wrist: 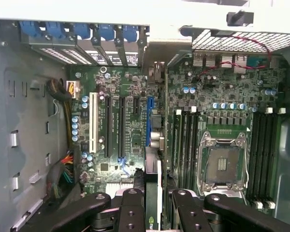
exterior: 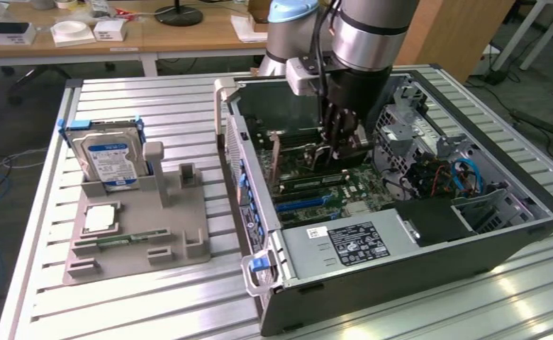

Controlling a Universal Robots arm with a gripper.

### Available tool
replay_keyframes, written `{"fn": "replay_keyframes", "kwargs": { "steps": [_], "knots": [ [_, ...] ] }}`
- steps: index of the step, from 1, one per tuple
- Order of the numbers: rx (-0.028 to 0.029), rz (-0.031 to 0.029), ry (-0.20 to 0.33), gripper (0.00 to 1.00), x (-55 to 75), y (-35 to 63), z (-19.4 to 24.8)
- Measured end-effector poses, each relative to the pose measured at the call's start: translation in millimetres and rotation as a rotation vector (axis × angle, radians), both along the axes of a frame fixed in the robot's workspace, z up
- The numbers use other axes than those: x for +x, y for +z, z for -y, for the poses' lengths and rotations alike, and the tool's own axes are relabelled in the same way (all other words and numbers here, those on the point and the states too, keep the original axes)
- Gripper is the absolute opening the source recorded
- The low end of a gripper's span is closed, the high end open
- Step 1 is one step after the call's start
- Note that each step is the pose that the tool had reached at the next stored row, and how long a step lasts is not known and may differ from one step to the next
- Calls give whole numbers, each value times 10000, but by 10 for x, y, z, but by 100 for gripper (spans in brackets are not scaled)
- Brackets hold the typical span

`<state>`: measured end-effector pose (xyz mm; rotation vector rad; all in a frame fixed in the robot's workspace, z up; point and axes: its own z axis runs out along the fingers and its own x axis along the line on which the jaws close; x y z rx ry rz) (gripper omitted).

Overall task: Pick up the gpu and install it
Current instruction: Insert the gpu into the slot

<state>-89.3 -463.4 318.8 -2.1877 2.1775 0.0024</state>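
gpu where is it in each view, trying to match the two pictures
Exterior view: the gpu stands on edge inside the computer case, under the gripper.
Wrist view: the gpu is seen edge-on, a thin dark strip with a green patch, gripped between the gripper's fingers and running toward the expansion slots.
Shared landmark: the green motherboard beneath the card.

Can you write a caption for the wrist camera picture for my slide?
The robot's hand holds the gpu edge-on over the motherboard inside the computer case.
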Motion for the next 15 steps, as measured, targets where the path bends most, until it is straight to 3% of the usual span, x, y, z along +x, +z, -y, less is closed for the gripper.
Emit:
{"fn": "replay_keyframes", "kwargs": {
  "steps": [8,15],
  "knots": [
    [-14,-1,-450,27,-29,-147,0],
    [-14,0,-543,27,-47,-248,7]
  ]
}}
